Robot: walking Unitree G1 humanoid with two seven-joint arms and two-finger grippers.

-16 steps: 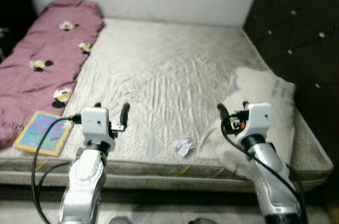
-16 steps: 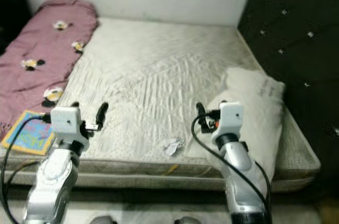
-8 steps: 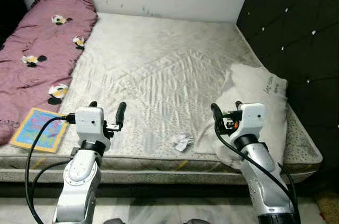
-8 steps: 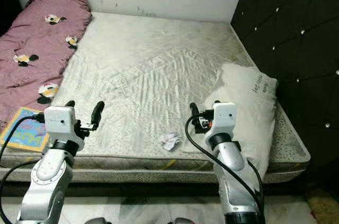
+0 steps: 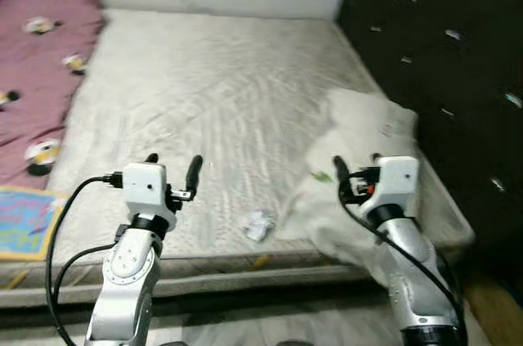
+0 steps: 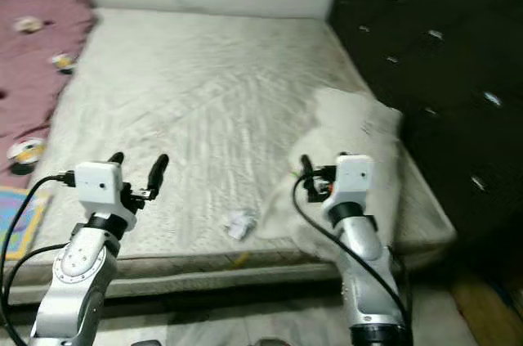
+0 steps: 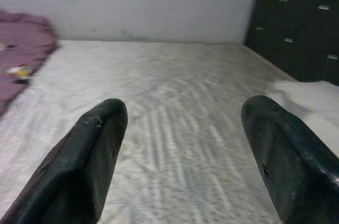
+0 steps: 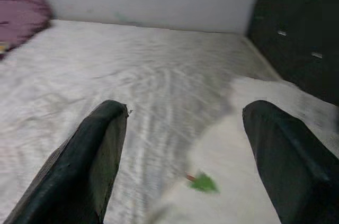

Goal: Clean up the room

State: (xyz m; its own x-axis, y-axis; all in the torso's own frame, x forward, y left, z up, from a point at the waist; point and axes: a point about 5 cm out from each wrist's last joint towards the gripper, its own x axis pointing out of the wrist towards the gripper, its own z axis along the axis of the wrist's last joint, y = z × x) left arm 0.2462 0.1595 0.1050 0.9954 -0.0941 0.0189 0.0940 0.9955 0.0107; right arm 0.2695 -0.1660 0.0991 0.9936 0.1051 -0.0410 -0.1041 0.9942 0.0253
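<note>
From the left eye, the robot stands at the foot of a bed [image 5: 204, 76]; a small crumpled paper [image 5: 257, 225] lies near the front edge of the mattress, between the two arms; the left gripper [image 5: 172, 174] is up and to the left of it, the right gripper [image 5: 353, 178] up and to the right, over a white pillow [image 5: 359, 141]; a pink blanket [image 5: 37, 76] and a bright book [image 5: 20, 219] lie far left.

From the right eye, the paper looks about as near one gripper as the other; it has no clear long side.

From the left wrist, both black fingers [image 7: 85, 166] stand wide apart with nothing between them.

From the right wrist, the fingers [image 8: 92, 160] are wide apart and hold nothing too; a green scrap [image 8: 204, 182] sits on the pillow between them, so I think the right arm could take that first.
</note>
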